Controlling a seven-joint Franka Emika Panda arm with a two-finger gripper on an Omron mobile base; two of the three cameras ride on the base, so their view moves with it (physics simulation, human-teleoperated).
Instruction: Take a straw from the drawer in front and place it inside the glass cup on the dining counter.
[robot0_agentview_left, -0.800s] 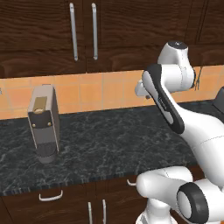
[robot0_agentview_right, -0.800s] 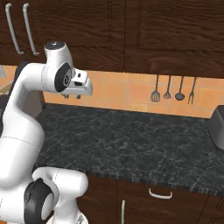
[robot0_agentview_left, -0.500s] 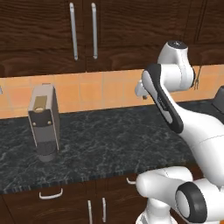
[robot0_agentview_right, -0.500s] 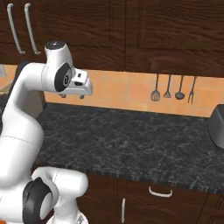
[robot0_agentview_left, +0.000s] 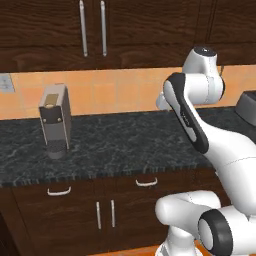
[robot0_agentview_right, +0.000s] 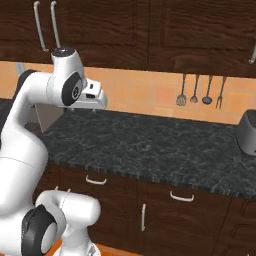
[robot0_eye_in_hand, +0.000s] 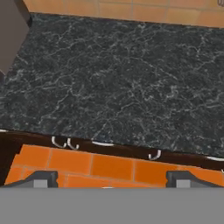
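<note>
Straw judged shut away inside drawer (robot0_agentview_left: 167, 181), closed, below end effector (robot0_eye_in_hand: 112, 178) and back toward base. Handle (robot0_agentview_left: 146, 182) long axis along counter (robot0_agentview_left: 115, 145) edge. End effector spread wide, empty, above counter.

The whole scene has slid upward in the left base view; the camera moved.

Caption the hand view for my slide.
Open claw looking down on the black speckled countertop, closed drawers' handles along its front edge.
</note>
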